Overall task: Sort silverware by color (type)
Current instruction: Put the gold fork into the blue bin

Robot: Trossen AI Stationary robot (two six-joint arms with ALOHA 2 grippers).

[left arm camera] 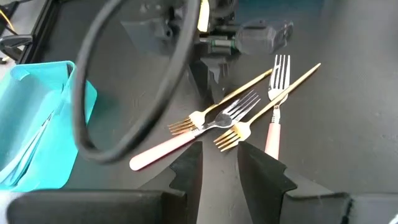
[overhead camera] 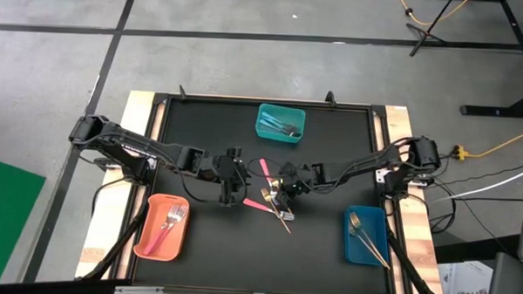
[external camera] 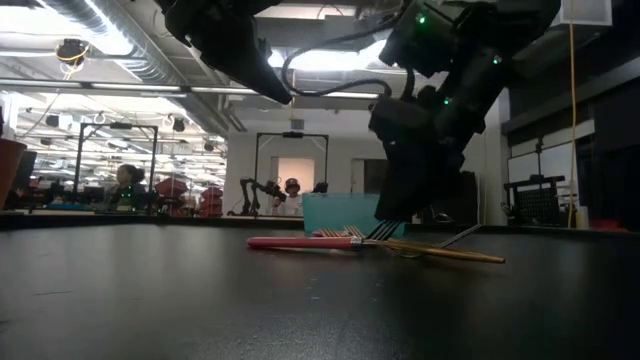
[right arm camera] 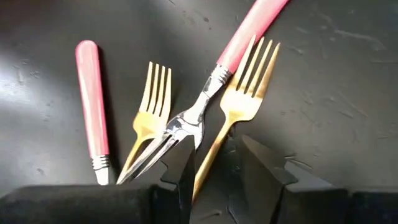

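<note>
A small heap of silverware [overhead camera: 273, 198] lies at the table's middle: two pink-handled forks [right arm camera: 249, 31] [right arm camera: 92, 106] and two gold forks [right arm camera: 152, 106] [right arm camera: 249, 81], crossed over one another. My right gripper [right arm camera: 217, 155] hangs open low over the heap, pointing steeply down. Its fingers stand on either side of one gold fork's handle [right arm camera: 208, 165]. In the high view my right gripper [overhead camera: 286, 190] is just right of the heap. My left gripper [overhead camera: 232, 191] waits open just left of the heap, held above the table, nothing between its fingers [left arm camera: 186, 168]. My right gripper straddles the gold fork's handle [right arm camera: 210, 158] from above, fingers across it. One finger [right arm camera: 180, 171] overlaps the tines of a pink fork's steel head. I cannot tell whether either finger touches a fork. All the forks lie flat on the table.
A teal bin [overhead camera: 281, 123] with light-blue utensils stands at the far middle. An orange bin [overhead camera: 162, 226] with pink forks is at the near left, and a blue bin [overhead camera: 366, 235] with gold utensils at the near right. People show in the room behind [external camera: 125, 185].
</note>
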